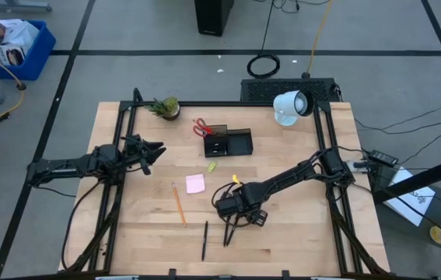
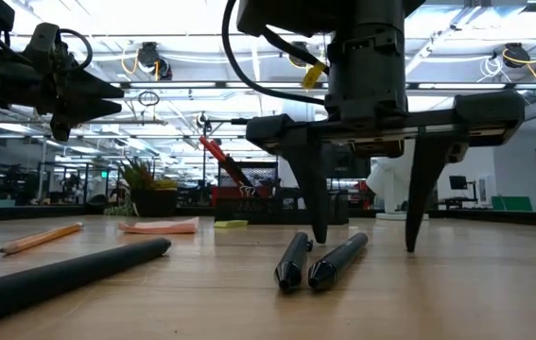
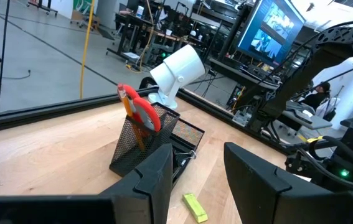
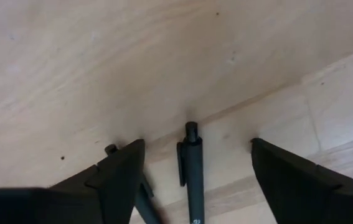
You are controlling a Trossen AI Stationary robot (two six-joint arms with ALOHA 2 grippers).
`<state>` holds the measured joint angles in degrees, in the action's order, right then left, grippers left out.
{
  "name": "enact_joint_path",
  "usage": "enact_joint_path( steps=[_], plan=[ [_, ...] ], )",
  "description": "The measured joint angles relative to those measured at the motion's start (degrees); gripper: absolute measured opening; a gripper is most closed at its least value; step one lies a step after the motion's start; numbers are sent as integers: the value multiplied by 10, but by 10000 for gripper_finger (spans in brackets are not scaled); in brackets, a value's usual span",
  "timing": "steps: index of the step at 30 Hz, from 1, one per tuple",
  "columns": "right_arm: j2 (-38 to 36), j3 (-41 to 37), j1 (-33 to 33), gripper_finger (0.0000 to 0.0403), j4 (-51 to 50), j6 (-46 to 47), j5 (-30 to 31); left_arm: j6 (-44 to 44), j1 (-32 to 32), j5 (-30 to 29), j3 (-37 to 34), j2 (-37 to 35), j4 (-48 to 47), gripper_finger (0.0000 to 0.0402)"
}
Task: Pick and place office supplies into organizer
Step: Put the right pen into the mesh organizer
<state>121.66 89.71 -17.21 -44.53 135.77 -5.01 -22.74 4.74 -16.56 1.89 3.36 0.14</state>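
Nearest the overhead camera, the right tool (image 1: 238, 220) points down at the surface (image 1: 298, 233) near its front edge, over two black pens (image 1: 229, 232), with a third pen (image 1: 204, 239) just to their left; an orange pencil (image 1: 179, 204), a pink sticky pad (image 1: 195, 183) and a small yellow piece (image 1: 211, 166) lie toward the middle, and the black organizer (image 1: 228, 141) stands near the back edge with red scissors (image 1: 201, 127) in its cup, between a potted plant (image 1: 166, 107) and a white lamp (image 1: 291, 106); the left tool (image 1: 155, 148) hangs above the surface's left part. From table height, the right tool (image 2: 364, 241) stands open, its fingertips (image 2: 320, 234) down at the wood behind the two pens (image 2: 319, 262). Through the left wrist camera, the left tool (image 3: 198, 171) is open and empty, facing the organizer (image 3: 148, 146) and scissors (image 3: 140, 110). Through the right wrist camera, the open tool (image 4: 195, 180) straddles one pen (image 4: 193, 171), the other pen (image 4: 144, 198) partly hidden under one finger (image 4: 117, 177).
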Motion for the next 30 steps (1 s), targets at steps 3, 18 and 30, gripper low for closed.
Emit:
enact_joint_path(
  steps=[3, 18, 30],
  plan=[
    [0, 0, 0, 252, 7, 7, 0, 0, 0, 0, 0, 0, 0, 147],
    [1, 0, -1, 127, 11, 15, 3, 0, 0, 0, 0, 0, 0, 147],
    [2, 1, -5, 45, 12, 17, 27, 0, 0, 0, 0, 0, 0, 147]
  ],
)
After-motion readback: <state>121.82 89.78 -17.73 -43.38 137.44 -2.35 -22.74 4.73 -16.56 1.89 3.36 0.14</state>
